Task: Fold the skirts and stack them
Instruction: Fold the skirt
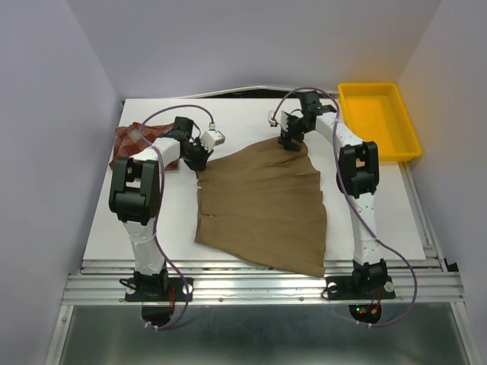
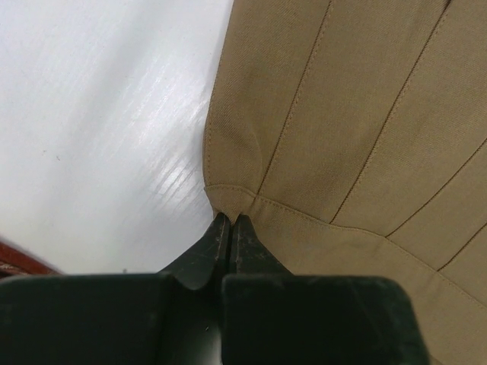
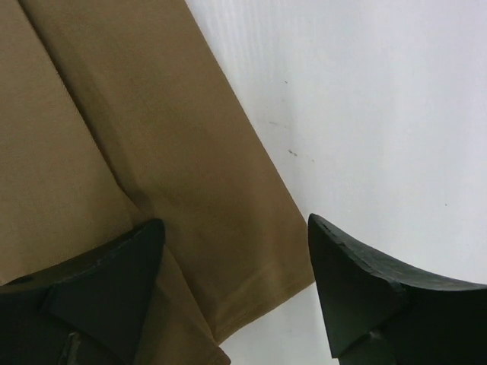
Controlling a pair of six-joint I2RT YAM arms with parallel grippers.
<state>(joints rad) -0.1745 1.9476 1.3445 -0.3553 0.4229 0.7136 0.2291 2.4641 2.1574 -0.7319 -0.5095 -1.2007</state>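
Yellow plastic tray [image 1: 378, 120] is parked at the far right corner of the white table [image 1: 396, 213], long side running front to back. Along the table's near edge there's a couple of aluminium rails [image 1: 259, 283], and plain pale walls [image 1: 251, 38] box it in.

On the table [image 1: 388, 220], the larger skirt [image 1: 262, 205] lies centre, smaller skirt [image 1: 129, 141] back-left, tray [image 1: 378, 118] back-right.
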